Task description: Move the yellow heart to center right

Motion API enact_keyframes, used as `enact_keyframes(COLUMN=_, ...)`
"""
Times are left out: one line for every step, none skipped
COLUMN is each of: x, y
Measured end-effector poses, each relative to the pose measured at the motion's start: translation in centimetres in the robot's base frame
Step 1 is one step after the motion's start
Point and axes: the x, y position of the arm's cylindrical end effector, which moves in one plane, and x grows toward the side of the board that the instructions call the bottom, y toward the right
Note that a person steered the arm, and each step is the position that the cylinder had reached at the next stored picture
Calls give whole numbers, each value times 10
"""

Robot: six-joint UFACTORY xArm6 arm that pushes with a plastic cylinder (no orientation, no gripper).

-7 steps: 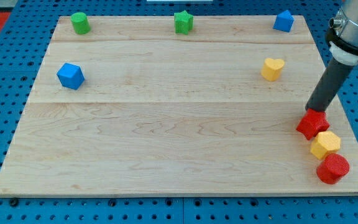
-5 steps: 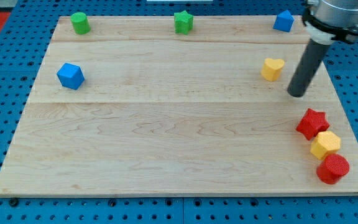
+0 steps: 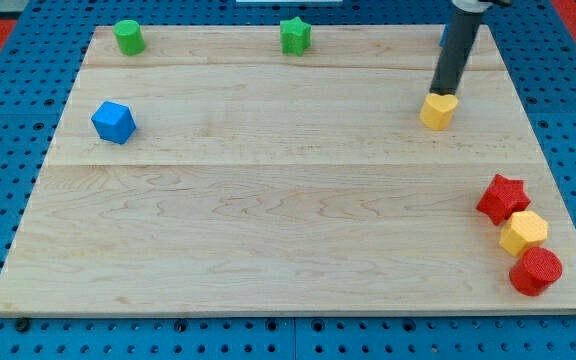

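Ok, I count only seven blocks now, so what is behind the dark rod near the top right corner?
A sliver of a blue block shows beside the rod; the rest is covered, shape unclear. My tip sits at the yellow heart's top edge.

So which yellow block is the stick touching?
The yellow heart, up by my tip. The other yellow block sits between the red ones at the view's lower right.

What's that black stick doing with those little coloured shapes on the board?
It is a robot arm's pushing rod. My tip sits right at the top edge of the yellow heart, apparently touching it, ready to slide it down toward the middle of the board's right side. The heart lies in the upper right. A red star, a yellow block and a red cylinder cluster at the lower right.
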Motion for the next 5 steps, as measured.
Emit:
enact_keyframes(x=16, y=-12)
enact_keyframes(x=-1, y=-51)
enact_keyframes(x=-5, y=-88)
enact_keyframes(x=-5, y=-75)
enact_keyframes(x=11, y=-60)
